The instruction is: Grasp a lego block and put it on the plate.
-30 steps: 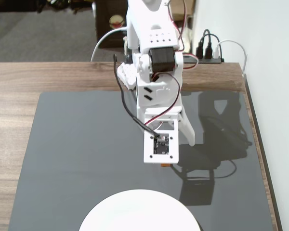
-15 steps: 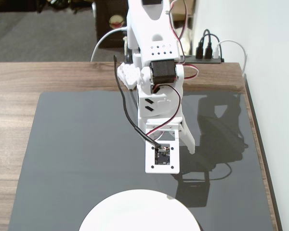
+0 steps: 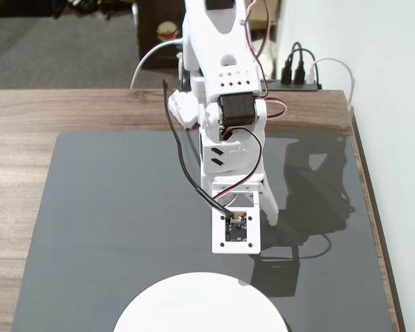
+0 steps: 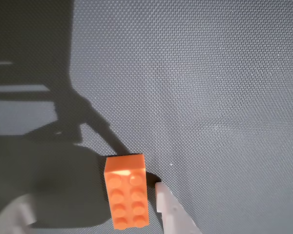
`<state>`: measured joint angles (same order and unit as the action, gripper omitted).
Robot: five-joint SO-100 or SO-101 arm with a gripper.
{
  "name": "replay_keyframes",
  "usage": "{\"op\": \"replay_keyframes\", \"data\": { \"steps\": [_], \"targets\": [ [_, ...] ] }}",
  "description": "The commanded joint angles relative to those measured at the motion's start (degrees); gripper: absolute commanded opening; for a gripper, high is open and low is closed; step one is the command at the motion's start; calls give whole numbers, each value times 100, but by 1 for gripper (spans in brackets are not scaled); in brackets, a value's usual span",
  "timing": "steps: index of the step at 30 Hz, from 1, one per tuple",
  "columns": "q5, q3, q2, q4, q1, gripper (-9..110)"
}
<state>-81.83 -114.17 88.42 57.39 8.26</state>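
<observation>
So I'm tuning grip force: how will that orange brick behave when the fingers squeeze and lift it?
The lego block looks like hard moulded plastic, so it probably stays stiff and won't deform. It is small, so likely light. Its smooth side walls could slip or twist between the fingers; lying flat with studs up on the textured mat, it seems unlikely to roll.

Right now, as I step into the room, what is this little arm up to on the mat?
A white robot arm is reaching down over a dark mat. In the wrist view an orange lego block lies on the mat between the jaws, which stand on either side of it; they are not yet pressing on it. In the fixed view the arm hides the block. The white plate sits at the near edge of the mat, with nothing visible on the part shown. The block is not yet on the plate.
</observation>
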Motion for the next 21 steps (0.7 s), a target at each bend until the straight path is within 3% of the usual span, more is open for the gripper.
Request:
{"op": "replay_keyframes", "data": {
  "steps": [1,8,21],
  "targets": [
    [44,-9,-9,-105,62,22],
    [105,-9,-18,-158,70,8],
    [149,-26,0,-202,79,5]
  ]
}}
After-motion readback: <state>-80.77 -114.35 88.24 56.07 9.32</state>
